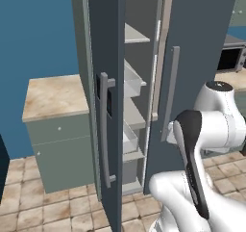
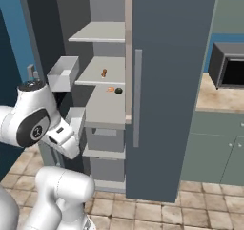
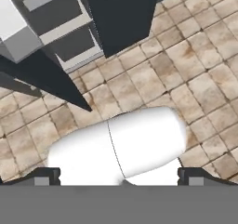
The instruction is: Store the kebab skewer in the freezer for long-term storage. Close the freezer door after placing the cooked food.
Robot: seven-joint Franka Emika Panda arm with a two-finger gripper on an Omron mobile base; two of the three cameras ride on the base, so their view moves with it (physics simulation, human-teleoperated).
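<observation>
Skewer shelved, pincer empty

Kebab skewer point(image 2: 104, 73) lies on freezer point(image 2: 102, 109) shelf point(image 2: 97, 76), well above & apart from pincer point(image 3: 119, 175); pincer jaws wide, aimed at floor point(image 3: 195, 69). Freezer door point(image 1: 106, 106) open.

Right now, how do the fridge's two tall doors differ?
The freezer door stands swung open; the plain door is shut. The freezer door carries a black panel by its handle; the plain door's face is bare. Both are slate-grey, with pale vertical bar handles.
</observation>
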